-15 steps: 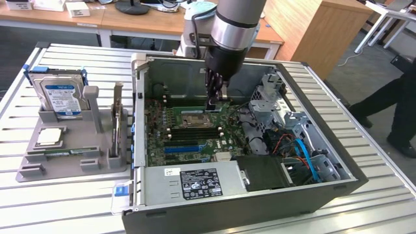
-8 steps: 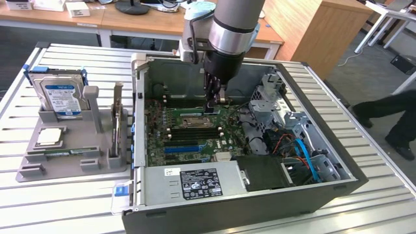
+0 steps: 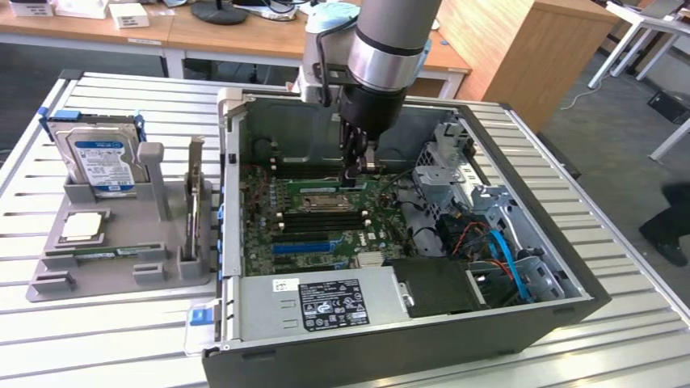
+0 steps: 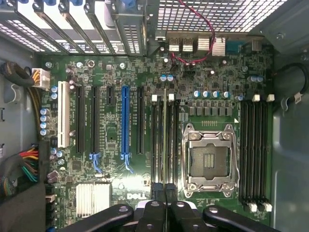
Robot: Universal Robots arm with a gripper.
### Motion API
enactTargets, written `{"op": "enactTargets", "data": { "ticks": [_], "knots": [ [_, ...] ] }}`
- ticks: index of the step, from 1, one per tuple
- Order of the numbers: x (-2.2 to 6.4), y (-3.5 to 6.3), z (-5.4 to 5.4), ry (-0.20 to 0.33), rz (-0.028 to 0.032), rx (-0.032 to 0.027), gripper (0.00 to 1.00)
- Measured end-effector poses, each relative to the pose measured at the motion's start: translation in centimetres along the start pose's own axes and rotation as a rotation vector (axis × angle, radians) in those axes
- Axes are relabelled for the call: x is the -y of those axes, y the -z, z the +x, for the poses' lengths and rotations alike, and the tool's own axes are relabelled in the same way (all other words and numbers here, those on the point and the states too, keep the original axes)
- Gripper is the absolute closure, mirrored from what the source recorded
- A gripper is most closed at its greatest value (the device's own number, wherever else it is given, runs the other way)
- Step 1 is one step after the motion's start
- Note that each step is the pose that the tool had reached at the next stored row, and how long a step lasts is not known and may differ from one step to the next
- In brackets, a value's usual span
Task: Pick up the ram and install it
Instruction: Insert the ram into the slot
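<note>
Entry: the ram [image 4: 165, 140], a thin green board. In the wrist view we see it edge-on, a narrow line over the long black slots [image 4: 155, 140] beside the square metal processor socket [image 4: 209, 159]. The black gripper [image 4: 165, 191] has its jaws pinched almost together on the ram's edge. In the exterior view the ram [image 3: 318, 183] reads as a green strip on the socket's far side. That view adds the open dark case [image 3: 377, 356] on a slatted metal table [image 3: 108, 339]. At the exterior view's left it also shows a grey moulded tray [image 3: 97, 279] holding a like stick [image 3: 103, 255] and a blue-labelled silver drive [image 3: 103, 158].
</note>
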State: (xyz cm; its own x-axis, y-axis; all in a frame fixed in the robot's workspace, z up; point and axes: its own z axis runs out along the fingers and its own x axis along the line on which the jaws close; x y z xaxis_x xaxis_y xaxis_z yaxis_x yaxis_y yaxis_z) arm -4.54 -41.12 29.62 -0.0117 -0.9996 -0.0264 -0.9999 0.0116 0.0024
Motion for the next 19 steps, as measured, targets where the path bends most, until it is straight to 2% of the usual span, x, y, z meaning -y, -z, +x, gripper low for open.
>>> {"op": "enactTargets", "data": {
  "ticks": [14,19],
  "knots": [
    [0.60,-0.02,-0.01,0.000,-0.0005,0.0000,0.88],
    [0.60,-0.50,0.00,-0.003,-0.0004,0.0000,0.88]
  ]
}}
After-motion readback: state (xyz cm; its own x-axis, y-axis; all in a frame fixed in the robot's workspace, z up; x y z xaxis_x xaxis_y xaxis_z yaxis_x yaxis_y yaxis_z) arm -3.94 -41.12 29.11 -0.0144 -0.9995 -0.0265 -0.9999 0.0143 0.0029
